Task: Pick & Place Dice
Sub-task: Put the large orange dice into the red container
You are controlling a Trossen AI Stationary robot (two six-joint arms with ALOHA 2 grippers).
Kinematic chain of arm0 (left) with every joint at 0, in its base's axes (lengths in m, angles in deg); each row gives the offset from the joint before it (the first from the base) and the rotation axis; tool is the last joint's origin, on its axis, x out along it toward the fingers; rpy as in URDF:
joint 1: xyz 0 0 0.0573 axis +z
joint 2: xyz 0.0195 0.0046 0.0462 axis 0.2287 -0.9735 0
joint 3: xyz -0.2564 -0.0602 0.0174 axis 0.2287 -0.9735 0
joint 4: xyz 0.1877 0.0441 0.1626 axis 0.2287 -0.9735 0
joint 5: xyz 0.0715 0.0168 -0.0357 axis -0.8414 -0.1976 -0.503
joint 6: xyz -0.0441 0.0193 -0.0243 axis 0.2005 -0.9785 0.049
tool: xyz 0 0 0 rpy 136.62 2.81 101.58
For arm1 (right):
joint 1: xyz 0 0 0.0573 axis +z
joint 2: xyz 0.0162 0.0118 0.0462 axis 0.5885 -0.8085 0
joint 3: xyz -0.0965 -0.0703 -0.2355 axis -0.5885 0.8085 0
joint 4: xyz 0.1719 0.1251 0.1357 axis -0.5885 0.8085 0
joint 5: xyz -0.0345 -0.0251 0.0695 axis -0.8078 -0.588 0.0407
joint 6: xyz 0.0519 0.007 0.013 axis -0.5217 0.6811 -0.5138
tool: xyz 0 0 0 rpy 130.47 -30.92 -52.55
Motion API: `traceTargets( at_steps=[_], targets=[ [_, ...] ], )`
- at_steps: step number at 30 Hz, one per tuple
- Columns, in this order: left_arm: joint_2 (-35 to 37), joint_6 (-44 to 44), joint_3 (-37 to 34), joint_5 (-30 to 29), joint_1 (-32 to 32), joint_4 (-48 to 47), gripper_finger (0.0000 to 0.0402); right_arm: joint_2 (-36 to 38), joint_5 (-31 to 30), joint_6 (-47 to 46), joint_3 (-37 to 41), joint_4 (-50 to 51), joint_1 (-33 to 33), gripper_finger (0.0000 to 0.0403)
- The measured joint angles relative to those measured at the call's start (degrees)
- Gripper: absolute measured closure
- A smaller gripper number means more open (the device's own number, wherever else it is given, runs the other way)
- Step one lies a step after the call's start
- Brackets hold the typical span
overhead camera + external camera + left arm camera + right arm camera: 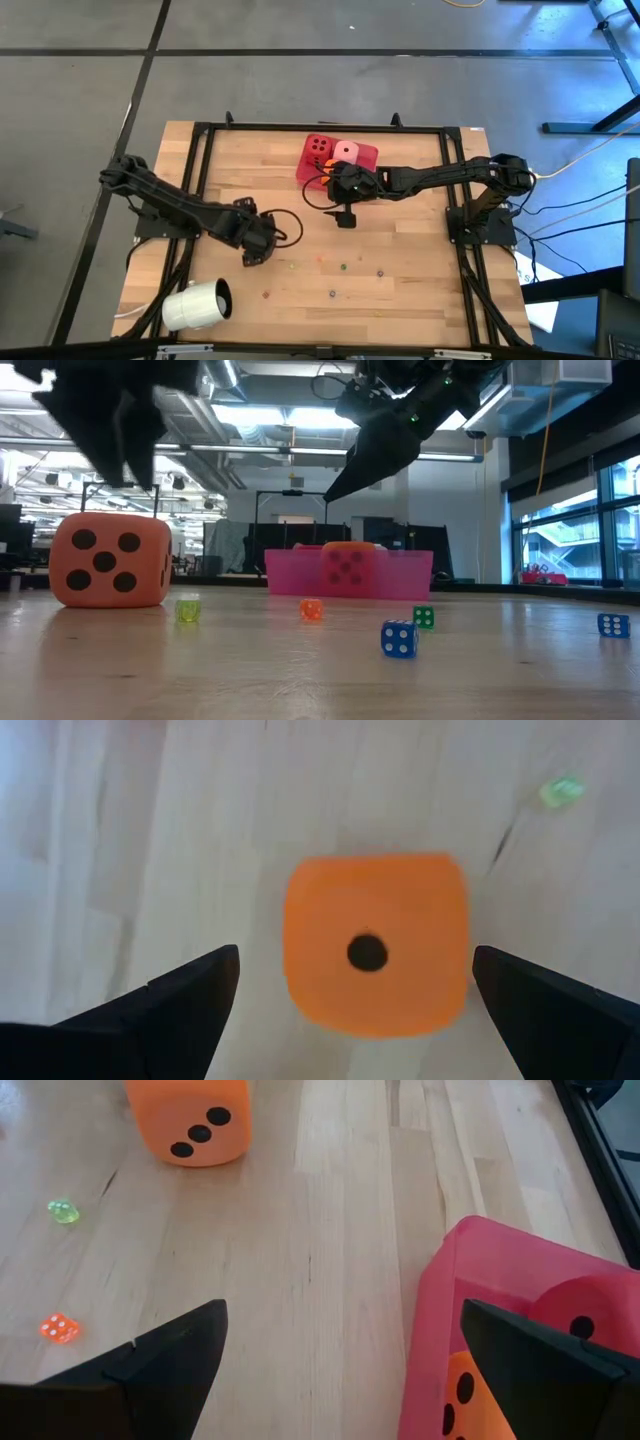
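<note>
Nearest the front edge of the counter (400, 300) lies a white cup (197, 304) on its side, at the left front corner. Just beyond it, several tiny dice are scattered over the wood: in the low view a blue one (398, 639), a green one (423, 617), a small orange one (311, 610), a yellow-green one (188, 610) and a second blue one (613, 624) far right. Next back, the left gripper (254, 246) hangs over 1 orange die (375, 945) that rests on the counter; the left wrist view shows the die's 1-pip face between the 2 spread fingers, not touched, so this gripper is released and empty. In the low view that same orange die (110, 560) shows a 5-pip face, standing alone left of the tray. Farther back, the right gripper (345, 213) hovers beside the front edge of the red tray (308, 168), fingers parted and holding nothing; its wrist view shows the tray's corner between them. Inside the tray sit a red die (320, 148), a pale pink die (347, 152) and a second orange die (347, 568), the last mostly hidden under the arm from above, so its exact spot in the tray is hard to tell. Behind the counter is a dim room with ceiling lights.
</note>
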Motion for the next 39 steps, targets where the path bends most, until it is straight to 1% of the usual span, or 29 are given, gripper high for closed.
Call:
traceTargets(
  at_steps=[2, 5, 7, 10, 13, 17, 19, 22, 27, 32, 35, 39],
  targets=[
    [0.0, 1.1, -2.0, 0.4, -0.1, 1.4, 0.0002, 0.0, 0.0, 0.0, 0.0, 0.0, 0.0, 0.0003],
    [0.7, -0.7, -3.8, -0.5, -0.4, 6.7, 0.0002, 0.0, 0.0, 0.0, 0.0, 0.1, 0.0, 0.0003],
    [1.4, -1.4, -3.9, 0.4, -0.2, 6.3, 0.0002, 0.0, 0.0, 0.0, 0.0, 0.2, 0.0, 0.0003],
    [3.2, -2.9, -4.0, 0.1, -0.1, 4.3, 0.0002, 0.0, 0.0, 0.0, 0.0, 0.3, 0.0, 0.0003],
    [8.1, -5.4, -3.9, 0.2, 0.4, 4.2, 0.0002, 0.0, 0.1, -0.3, 0.0, 1.0, 0.0, 0.0003],
    [14.0, -4.8, -4.2, 0.0, 2.0, 0.3, 0.0002, 0.0, 0.2, -1.1, 0.0, 1.0, 0.0, 0.0003],
    [15.8, -4.9, -6.8, 0.5, 2.3, 3.9, 0.0002, 0.0, 0.2, -1.3, 0.0, 1.0, 0.0, 0.0003],
    [16.3, -6.5, -12.5, 5.6, 2.5, 12.6, 0.0002, 0.0, 0.2, -1.4, 0.0, 1.1, 0.0, 0.0003],
    [16.3, -5.3, -19.2, 8.5, 3.9, 16.4, 0.0002, 0.0, 0.2, -1.4, 0.0, 1.1, 0.0, 0.0003],
    [16.3, -8.0, -20.1, 9.1, 4.0, 23.9, 0.0002, 0.0, 0.2, -1.4, 0.0, 1.1, 0.0, 0.0003],
    [16.3, -8.9, -20.1, 10.1, 4.0, 24.7, 0.0002, 0.0, 0.2, -1.4, 0.0, 1.1, 0.0, 0.0003],
    [16.3, -3.9, -20.1, 9.6, 4.0, 24.6, 0.0002, 0.0, 0.2, -1.4, 0.0, 1.1, 0.0, 0.0003]
  ],
)
